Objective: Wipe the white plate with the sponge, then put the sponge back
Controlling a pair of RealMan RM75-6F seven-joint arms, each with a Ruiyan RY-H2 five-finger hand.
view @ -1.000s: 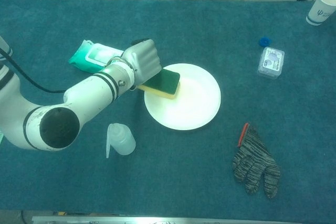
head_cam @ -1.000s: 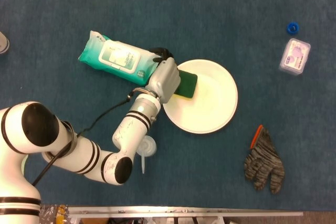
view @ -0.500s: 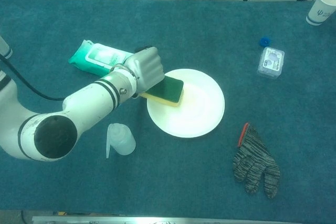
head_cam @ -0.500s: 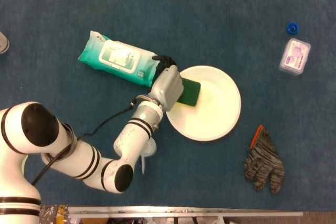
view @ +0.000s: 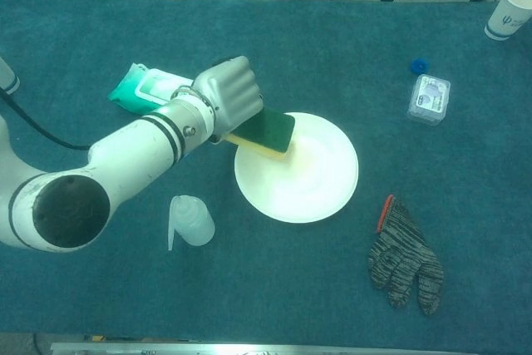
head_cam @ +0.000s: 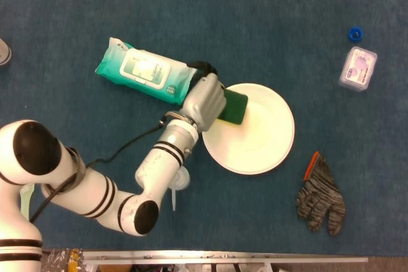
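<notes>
Chest view, nearest me: a small clear squeeze bottle (view: 189, 220) stands upright on the blue bench (view: 274, 39), beside my left forearm; off to the other side a grey knitted glove (view: 405, 258) lies flat with an orange pen (view: 385, 212) at its edge; further out sits the white plate (view: 312, 184), and my left hand (view: 230, 99) reaches over its near-left rim; my fingers (head_cam: 213, 91) are curled tight around the sponge (view: 268, 132), green face up and yellow layer beneath, its free end resting on the plate's left side; just behind my hand lies the teal pack of wet wipes (view: 148, 89), touching or nearly touching my knuckles; further right, well apart from the plate, are a small clear plastic box (view: 429, 98) and a blue bottle cap (view: 418, 65); at the far right corner stands a paper cup (view: 507, 12); my right hand shows in neither view.
</notes>
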